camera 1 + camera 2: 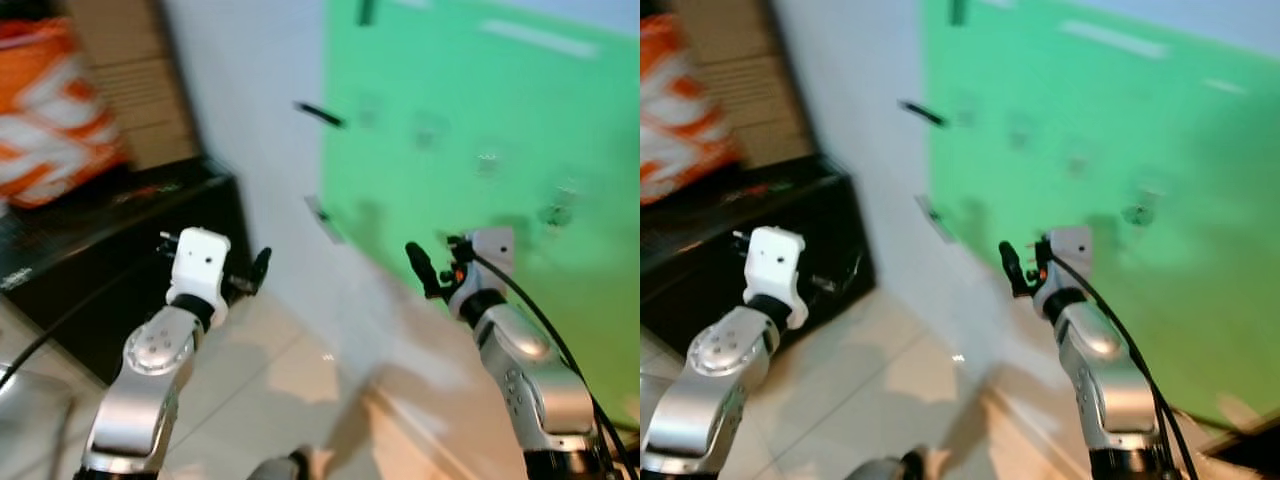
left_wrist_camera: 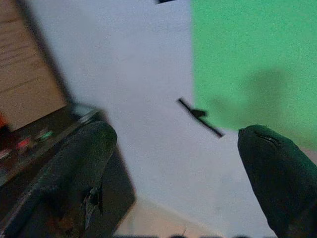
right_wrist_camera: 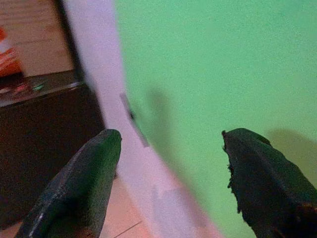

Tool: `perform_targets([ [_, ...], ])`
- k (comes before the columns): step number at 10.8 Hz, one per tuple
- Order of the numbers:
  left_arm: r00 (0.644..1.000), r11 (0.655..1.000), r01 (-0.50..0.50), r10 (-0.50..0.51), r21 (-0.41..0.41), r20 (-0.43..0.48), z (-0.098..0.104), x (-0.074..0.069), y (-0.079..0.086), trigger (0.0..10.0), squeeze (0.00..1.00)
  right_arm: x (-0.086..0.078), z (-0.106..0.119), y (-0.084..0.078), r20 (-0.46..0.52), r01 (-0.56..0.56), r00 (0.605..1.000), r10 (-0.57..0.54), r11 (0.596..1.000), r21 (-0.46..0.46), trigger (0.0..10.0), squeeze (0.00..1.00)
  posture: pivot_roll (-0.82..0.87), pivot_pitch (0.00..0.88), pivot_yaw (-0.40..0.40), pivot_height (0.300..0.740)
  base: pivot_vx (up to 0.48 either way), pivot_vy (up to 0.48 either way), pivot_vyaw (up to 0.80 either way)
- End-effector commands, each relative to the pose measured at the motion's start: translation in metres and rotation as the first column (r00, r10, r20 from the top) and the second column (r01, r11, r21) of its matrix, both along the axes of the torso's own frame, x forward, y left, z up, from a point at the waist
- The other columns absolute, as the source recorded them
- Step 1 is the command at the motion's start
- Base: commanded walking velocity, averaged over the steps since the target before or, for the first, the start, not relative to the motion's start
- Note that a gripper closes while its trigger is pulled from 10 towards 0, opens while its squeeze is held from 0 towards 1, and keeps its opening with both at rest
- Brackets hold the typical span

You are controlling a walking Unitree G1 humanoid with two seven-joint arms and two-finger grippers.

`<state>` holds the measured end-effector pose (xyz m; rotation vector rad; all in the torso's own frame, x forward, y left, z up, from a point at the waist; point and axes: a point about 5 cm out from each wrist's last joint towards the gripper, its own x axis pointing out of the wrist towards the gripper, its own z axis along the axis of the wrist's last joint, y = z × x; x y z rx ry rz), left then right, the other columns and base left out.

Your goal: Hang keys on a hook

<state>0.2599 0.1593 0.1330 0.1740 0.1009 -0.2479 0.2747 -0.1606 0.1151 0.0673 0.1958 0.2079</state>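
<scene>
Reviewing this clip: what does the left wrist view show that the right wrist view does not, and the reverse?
Left wrist view: a short black bar fixed on the white wall, beside the green panel's edge. Right wrist view: a pale strip along that panel's edge, with the panel taking up far more of the picture. Both: an open pair of black fingers holding nothing, the green panel, the white wall and the black cabinet.

A white wall [image 1: 260, 120] carries a large green panel [image 1: 500, 150], blurred, with a few small dark fittings on it. To the left stands a low black cabinet [image 1: 120, 260] with an orange-and-white bag [image 1: 50, 110] on top. The floor [image 1: 270, 380] is pale glossy tile.
</scene>
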Motion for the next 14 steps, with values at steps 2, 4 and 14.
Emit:
perform_targets([
  [2,1.000,1.000,0.000,0.000,0.003,0.005,0.0012,0.0026,0.0006,10.0,0.09,-0.0038,-0.0042,0.0024,-0.023,0.003,1.000,-0.003,1.000,0.021,10.0,1.00,0.04,0.000,0.037,0.740,0.285,0.000,0.80],
  [4,1.000,1.000,0.008,-0.008,0.001,0.004,0.0013,0.0037,0.0001,10.0,0.10,-0.0051,-0.0041,0.0043,-0.021,-0.001,1.000,0.002,1.000,0.021,10.0,1.00,0.03,0.000,0.052,0.740,0.291,0.000,0.80],
  [14,1.000,1.000,0.000,0.000,-0.012,0.012,0.0020,0.0048,0.0022,10.0,0.11,-0.0040,-0.0001,0.0058,0.007,0.026,1.000,-0.026,0.999,0.039,10.0,1.00,0.05,0.000,0.033,0.740,0.359,0.000,0.40],
])
